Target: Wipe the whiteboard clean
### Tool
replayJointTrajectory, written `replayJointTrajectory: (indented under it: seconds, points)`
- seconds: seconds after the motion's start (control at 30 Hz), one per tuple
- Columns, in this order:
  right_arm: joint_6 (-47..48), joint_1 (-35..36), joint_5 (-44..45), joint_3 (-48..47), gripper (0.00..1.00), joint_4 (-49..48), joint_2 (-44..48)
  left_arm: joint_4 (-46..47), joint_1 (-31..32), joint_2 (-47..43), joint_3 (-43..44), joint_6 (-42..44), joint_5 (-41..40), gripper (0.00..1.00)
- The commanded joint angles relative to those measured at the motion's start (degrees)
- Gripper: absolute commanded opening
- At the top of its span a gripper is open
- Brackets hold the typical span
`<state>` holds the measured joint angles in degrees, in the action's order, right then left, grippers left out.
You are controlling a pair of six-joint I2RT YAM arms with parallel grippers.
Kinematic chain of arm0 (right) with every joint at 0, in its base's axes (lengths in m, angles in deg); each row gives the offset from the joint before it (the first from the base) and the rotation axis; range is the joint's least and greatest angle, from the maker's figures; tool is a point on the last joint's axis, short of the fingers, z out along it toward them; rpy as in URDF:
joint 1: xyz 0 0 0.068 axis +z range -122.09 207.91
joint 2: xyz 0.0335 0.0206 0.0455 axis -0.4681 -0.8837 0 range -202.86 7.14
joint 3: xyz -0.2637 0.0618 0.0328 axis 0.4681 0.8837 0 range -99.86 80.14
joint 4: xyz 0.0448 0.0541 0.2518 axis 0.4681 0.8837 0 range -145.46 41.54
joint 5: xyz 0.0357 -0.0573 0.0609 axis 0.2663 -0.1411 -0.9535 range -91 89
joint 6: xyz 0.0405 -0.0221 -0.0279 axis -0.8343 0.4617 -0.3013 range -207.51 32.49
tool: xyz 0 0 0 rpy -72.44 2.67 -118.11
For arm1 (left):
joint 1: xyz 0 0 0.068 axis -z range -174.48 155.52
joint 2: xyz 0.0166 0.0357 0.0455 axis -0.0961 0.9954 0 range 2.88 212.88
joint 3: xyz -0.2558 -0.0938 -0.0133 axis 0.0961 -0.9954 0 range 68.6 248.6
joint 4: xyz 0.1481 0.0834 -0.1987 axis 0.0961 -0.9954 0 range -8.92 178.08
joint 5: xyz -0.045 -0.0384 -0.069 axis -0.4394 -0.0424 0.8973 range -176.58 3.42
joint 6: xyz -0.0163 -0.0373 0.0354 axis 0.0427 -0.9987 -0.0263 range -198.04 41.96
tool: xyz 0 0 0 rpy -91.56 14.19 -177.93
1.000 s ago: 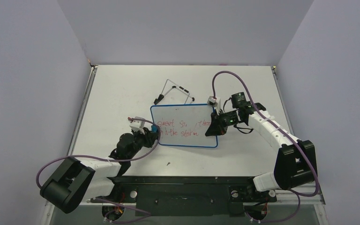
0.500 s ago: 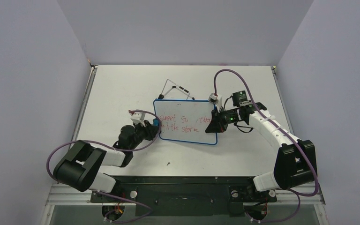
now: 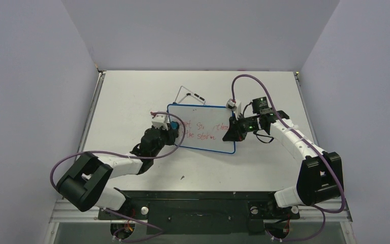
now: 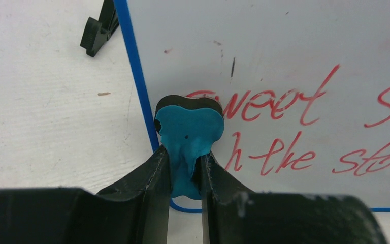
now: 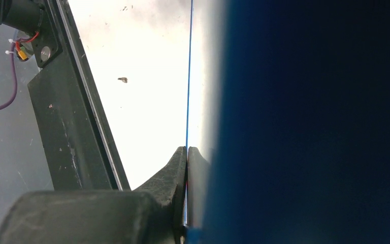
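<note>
Along the near edge of the table (image 3: 122,101) the two arm bases sit side by side, and from them both arms reach forward to the middle of the surface. Nearest on the left side, the left pincer (image 4: 185,154) is closed tight on the lower part of a soft blue eraser (image 4: 189,124), whose black-backed head bulges out above the fingertips and presses on the left end of the whiteboard (image 3: 203,145), just inside the rim. That board sits at the centre of the table with its long axis running left to right, skewed slightly, its written face turned up and toward the arms so that the lines read upright from the near side; whether it lies flat or is tipped up cannot be told. It is white with a thin blue rim and rounded corners, and carries two lines of red handwriting (image 4: 269,104), beginning "sweet" above and "the stor" below, plus a few small dark specks higher up. At its right short edge the right pincer (image 5: 187,152) is fully closed, pinching the thin rim between its two black fingers. Just beyond the board's far edge a light wire stand (image 3: 190,94) with black clips lies on the table.
</note>
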<state>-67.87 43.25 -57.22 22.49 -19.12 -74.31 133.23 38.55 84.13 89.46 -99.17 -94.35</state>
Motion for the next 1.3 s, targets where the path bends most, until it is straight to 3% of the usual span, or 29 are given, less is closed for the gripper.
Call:
replayJointTrajectory:
  seconds: [0.0,0.17,0.63,1.07,1.27]
  points:
    - [3.88,1.57,2.49,0.53,0.0,6.65,-0.99,-11.09,2.69,-2.75,9.45,2.54,-10.69,0.0]
    - [3.92,1.54,2.57,0.53,0.0,6.68,-0.91,-17.01,2.38,-1.6,12.29,3.14,-9.8,0.0]
    - [4.0,1.7,2.62,0.55,0.0,6.66,-0.82,-11.77,2.82,-2.44,1.28,-1.78,-10.35,0.0]
    - [4.09,1.68,2.81,0.52,0.0,6.77,-0.73,-17.91,5.04,-5.45,13.6,3.15,-8.97,0.0]
    - [4.09,1.68,2.83,0.62,0.0,6.71,-0.81,-18.77,5.07,-6.46,14.37,3.9,-8.66,0.0]
